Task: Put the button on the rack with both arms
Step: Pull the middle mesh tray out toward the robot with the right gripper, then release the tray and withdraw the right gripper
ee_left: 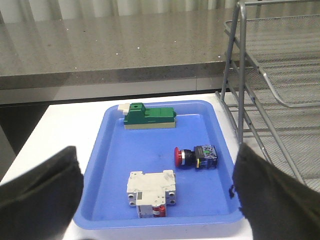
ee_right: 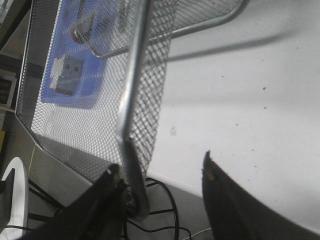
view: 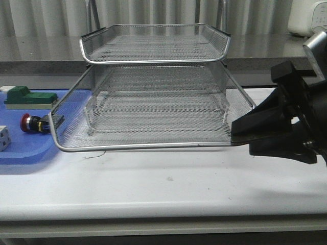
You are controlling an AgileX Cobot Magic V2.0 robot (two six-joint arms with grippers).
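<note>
My right black gripper [view: 236, 133] sits spread at the silver wire-mesh rack's [view: 153, 145] lower-right corner — the left gripper [ee_left: 157, 192], spread, must next descend onto the red-headed push-button [ee_left: 195, 156], centre frame.

**Layout around the rack**

Silver wire-mesh letter rack [view: 153, 102] mid-table. Left of it, flat blue plastic tray [ee_left: 107, 145] holding red-headed push-button [ee_left: 195, 156] nearest the rack, green rectangular block [ee_left: 149, 116] behind, white cube-like block [ee_left: 151, 192] in front. Black right gripper [view: 245, 133] at the rack's right front corner.

so there's a blue tray [ee_left: 107, 150] on the white surface [view: 168, 189], holding a green block [ee_left: 149, 116] at its far end and a white breaker-looking block [ee_left: 151, 192] nearer the camera, grey counter [ee_left: 100, 50] behind
</note>
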